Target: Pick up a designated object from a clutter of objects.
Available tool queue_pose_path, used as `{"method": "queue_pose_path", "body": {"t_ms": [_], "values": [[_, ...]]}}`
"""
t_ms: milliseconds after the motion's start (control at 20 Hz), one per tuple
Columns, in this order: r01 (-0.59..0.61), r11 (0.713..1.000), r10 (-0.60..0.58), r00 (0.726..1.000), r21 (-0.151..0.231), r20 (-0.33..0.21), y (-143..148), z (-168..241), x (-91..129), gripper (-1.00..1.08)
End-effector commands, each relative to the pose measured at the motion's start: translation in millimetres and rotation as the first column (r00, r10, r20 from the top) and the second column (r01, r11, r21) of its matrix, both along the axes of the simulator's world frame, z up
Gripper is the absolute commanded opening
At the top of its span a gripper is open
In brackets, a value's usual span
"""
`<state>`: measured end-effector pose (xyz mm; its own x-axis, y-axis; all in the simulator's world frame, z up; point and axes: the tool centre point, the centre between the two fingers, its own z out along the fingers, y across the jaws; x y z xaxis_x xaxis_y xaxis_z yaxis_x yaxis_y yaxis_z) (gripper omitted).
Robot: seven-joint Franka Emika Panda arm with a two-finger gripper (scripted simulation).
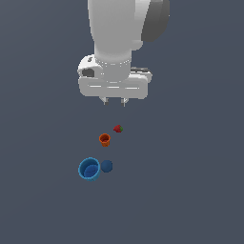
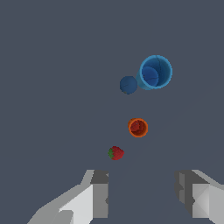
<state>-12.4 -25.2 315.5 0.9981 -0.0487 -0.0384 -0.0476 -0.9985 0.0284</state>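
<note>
The bright blue cup (image 1: 89, 168) with a lighter rim stands upright on the grey floor, and it also shows in the wrist view (image 2: 155, 72). A dark blue ball (image 1: 106, 166) lies right beside it, on the exterior view's right; the wrist view shows the ball too (image 2: 128, 85). A smaller orange cup (image 1: 105, 139) (image 2: 138, 127) and a tiny red strawberry (image 1: 118, 128) (image 2: 116, 153) lie farther back. My gripper (image 1: 115, 101) (image 2: 142, 192) hangs open and empty well above the floor, behind the strawberry, apart from everything.
Only the flat dark grey floor (image 1: 190, 190) surrounds the four small items. The arm's white body (image 1: 116, 38) fills the upper middle of the exterior view.
</note>
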Motion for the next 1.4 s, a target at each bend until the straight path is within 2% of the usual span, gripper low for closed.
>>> {"method": "queue_pose_path", "body": {"t_ms": [0,400,800,1350], "values": [[0.001,1.000,-0.001,1.000,0.000,-0.001,-0.6,-0.2,-0.2,0.28],[-0.026,1.000,0.027,0.999,-0.001,0.020,-5.0,-13.7,12.5,0.28],[-0.095,0.995,0.095,0.993,-0.010,0.072,-17.1,-49.2,41.9,0.28],[-0.230,0.972,0.235,0.957,-0.050,0.171,-43.4,-124.8,88.5,0.28]]}}
